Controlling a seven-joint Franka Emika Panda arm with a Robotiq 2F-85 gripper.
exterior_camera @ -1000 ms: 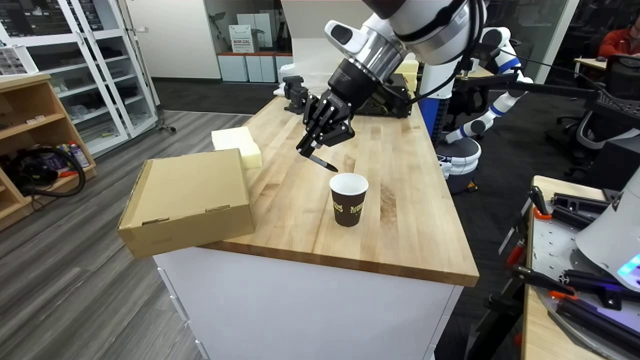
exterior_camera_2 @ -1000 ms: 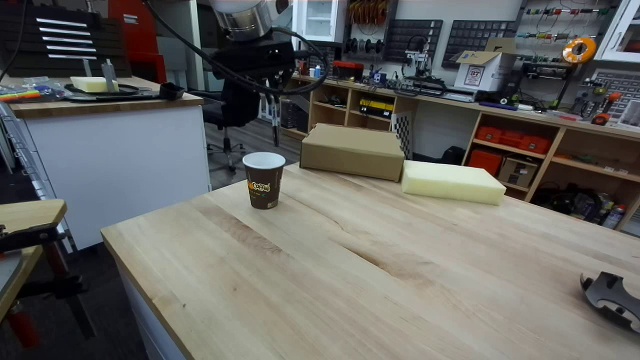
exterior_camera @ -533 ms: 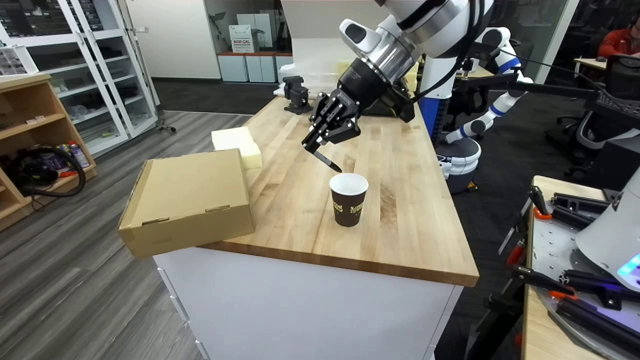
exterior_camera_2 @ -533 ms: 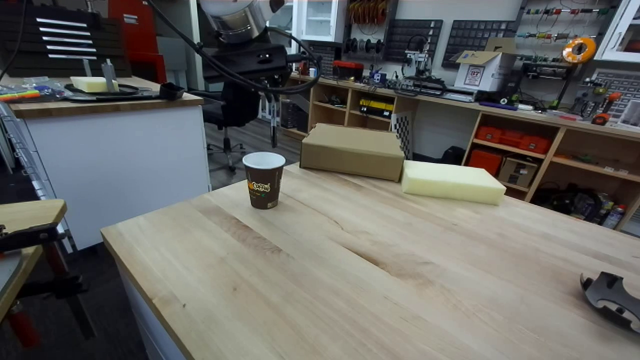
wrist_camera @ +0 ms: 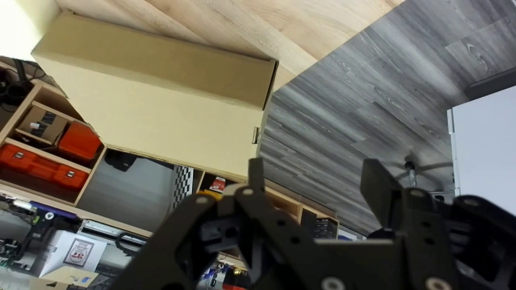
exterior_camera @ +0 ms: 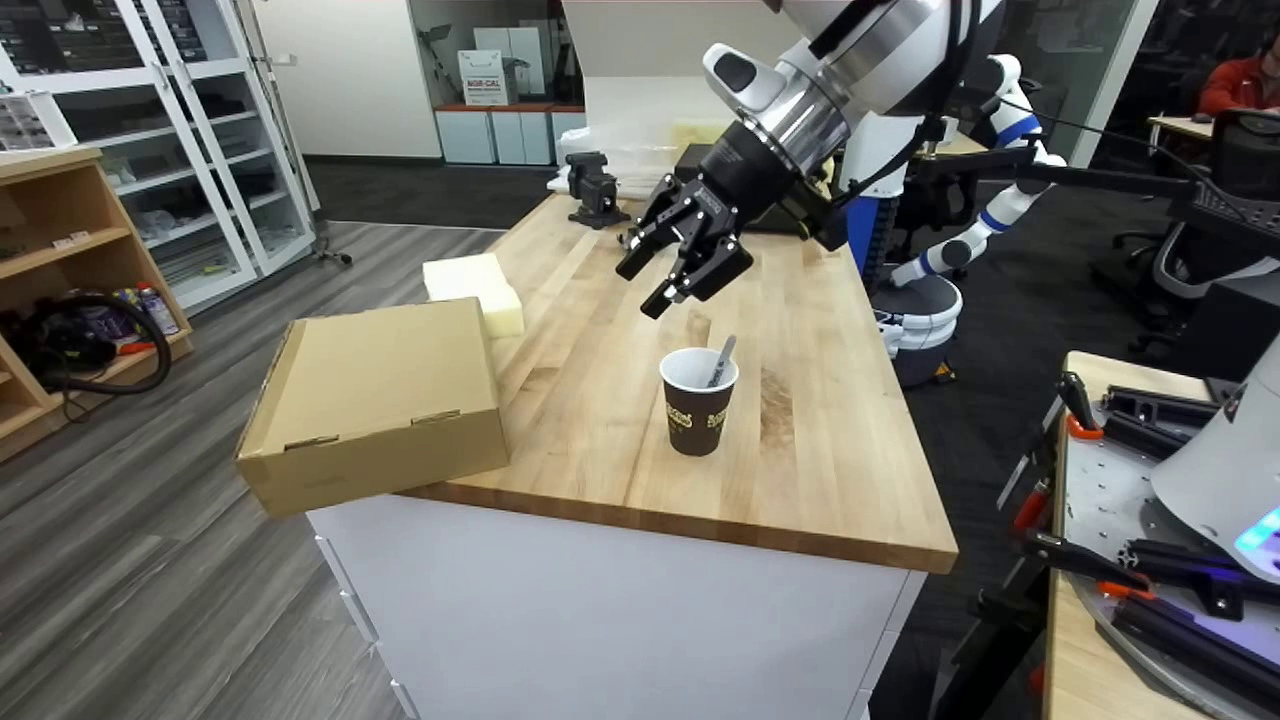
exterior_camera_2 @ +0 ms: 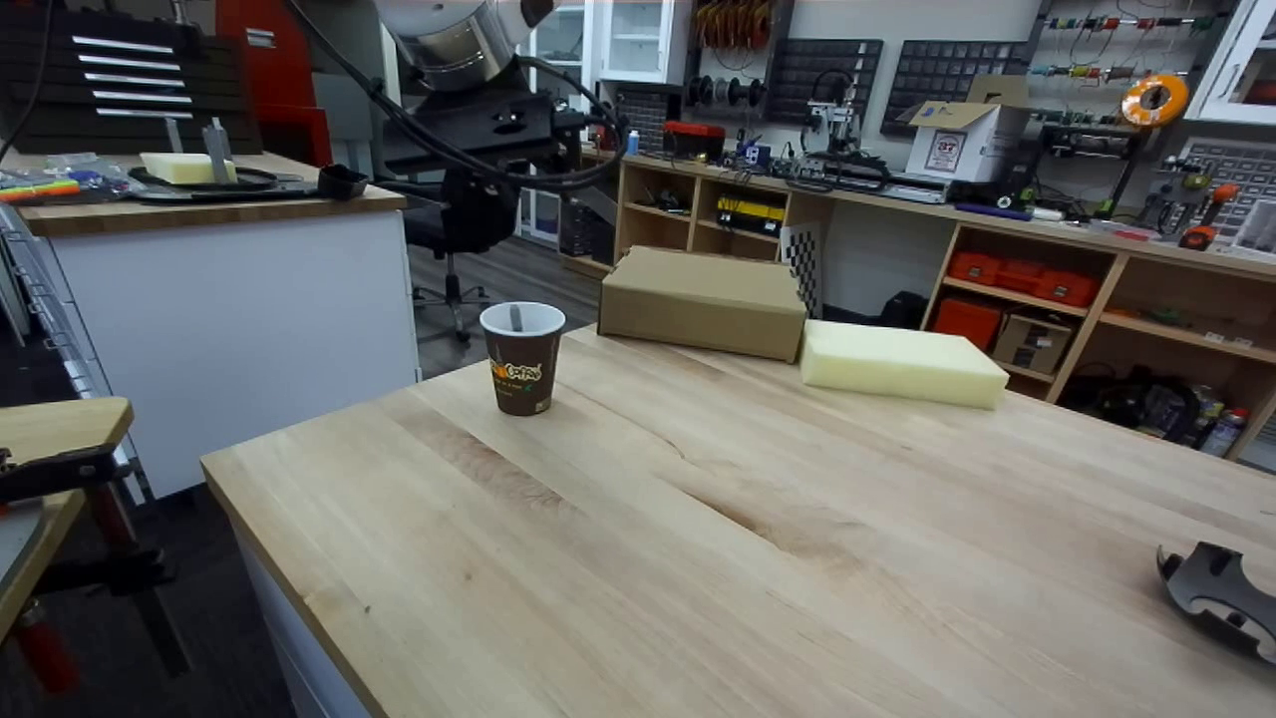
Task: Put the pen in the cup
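Your gripper (exterior_camera: 642, 287), spread and empty, hangs above and apart from the pen (exterior_camera: 721, 362), which leans tilted in the cup (exterior_camera: 696, 408), likely leaving you only withdrawal.

The cup (exterior_camera: 697, 420), dark brown paper with printed lettering, a white rim and white inside, stands upright near the cardboard box (exterior_camera: 370, 375), apart from it. The slim gray pen (exterior_camera: 721, 363) sits inside the cup, tilted, its top end above the rim, its lower end hidden
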